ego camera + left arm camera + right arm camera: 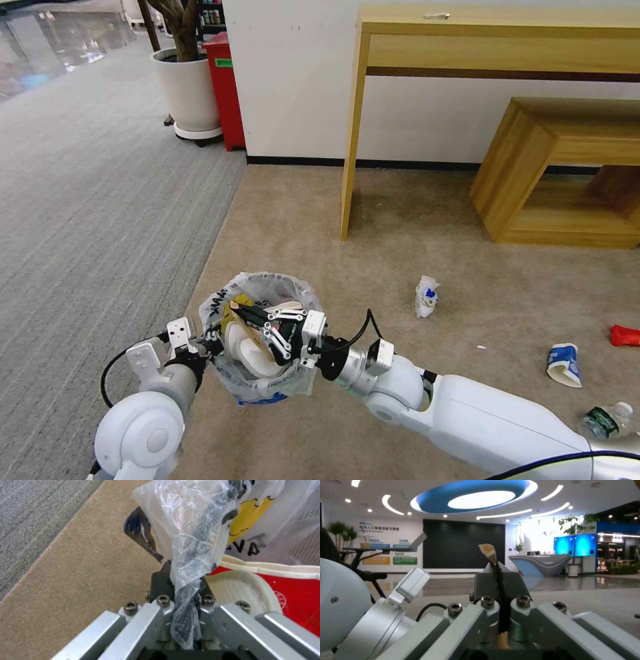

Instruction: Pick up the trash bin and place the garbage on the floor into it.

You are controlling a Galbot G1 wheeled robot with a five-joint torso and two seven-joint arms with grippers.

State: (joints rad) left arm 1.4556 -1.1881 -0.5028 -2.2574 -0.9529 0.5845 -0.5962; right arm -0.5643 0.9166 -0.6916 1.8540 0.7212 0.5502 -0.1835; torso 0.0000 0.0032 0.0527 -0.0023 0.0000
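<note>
Right gripper [250,313]: clamped on a thin wooden stick [496,580], poised over the trash bin [263,337] mouth.
Left gripper [208,345]: pinching the bin's bag rim, holding it above the floor [400,220].
Bin contents: white slipper [243,587], red carton [296,597].
Step, judged: depositing the stick; next move calls for releasing it inside.
Outstanding: crumpled white wrapper, paper cup [564,364], red wrapper [625,335], green bottle [605,420].

An office lobby or showroom is shown: a curved reception counter [538,563], blue display screens [575,545], a ring-shaped ceiling light [476,496] and wall signage [380,527] are seen, with grey carpet [87,193], potted plant [187,73] and wooden furniture [560,167].
</note>
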